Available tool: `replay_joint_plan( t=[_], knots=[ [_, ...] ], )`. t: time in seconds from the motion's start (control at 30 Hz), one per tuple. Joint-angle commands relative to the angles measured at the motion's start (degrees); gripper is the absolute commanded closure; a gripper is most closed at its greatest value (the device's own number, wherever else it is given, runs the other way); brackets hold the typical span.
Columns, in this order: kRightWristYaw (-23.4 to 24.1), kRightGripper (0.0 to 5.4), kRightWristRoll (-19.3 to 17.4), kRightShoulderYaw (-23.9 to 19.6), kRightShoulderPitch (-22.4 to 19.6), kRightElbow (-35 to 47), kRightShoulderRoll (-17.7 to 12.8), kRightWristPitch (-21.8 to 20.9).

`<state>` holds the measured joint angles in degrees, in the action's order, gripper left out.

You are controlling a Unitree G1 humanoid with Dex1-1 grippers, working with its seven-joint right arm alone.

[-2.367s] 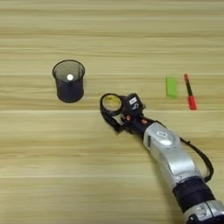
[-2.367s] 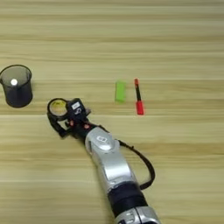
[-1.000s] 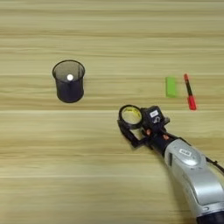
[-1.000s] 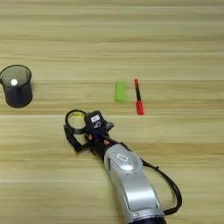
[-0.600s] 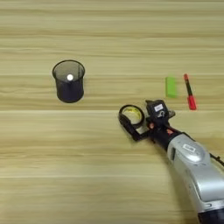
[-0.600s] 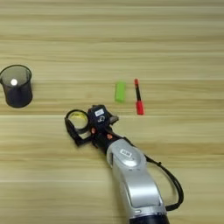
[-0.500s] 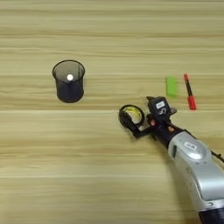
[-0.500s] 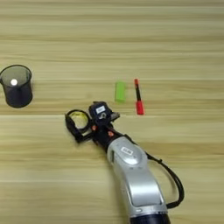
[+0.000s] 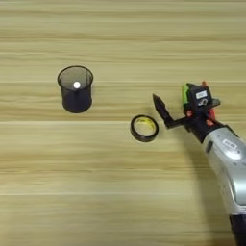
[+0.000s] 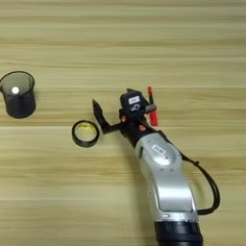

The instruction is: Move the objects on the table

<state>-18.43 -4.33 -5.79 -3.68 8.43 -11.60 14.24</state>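
The black tape ring (image 9: 144, 128) with its yellowish inside lies flat on the table (image 9: 96, 192), free of any hold. My right gripper (image 9: 171, 95) hovers just right of it, open, with one black finger (image 9: 161, 108) slanting toward the ring but apart from it. The gripper's head covers most of the green block (image 9: 184, 92), leaving only a sliver on view. The red marker (image 10: 152, 113) lies right behind the gripper, partly hidden by it. My silver forearm (image 10: 163, 168) runs down to the bottom edge.
A dark mesh cup (image 9: 75, 90) with a white ball inside stands upright at the left, well away from the ring. A black cable (image 10: 209, 185) loops off the forearm's right side.
The gripper has let go of the tape ring and drawn back to the right, over the green block. The ring stays where it was set down.
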Motion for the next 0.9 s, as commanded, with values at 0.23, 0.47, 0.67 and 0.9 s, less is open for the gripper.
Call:
replay_joint_plan(
  t=[0.23,0.47,0.67,0.9],
  knots=[
    [7.65,0.04,-0.09,-10.65,-14.86,-18.44,-7.57,-5.2],
    [9.28,0.04,0.77,-12.61,-21.97,-36.38,-12.62,-11.22],
    [9.55,0.04,2.14,-11.68,-26.47,-50.5,-15.17,-17.7],
    [10.46,0.04,3.34,-10.84,-29.99,-61.71,-16.96,-23.67]
  ],
)
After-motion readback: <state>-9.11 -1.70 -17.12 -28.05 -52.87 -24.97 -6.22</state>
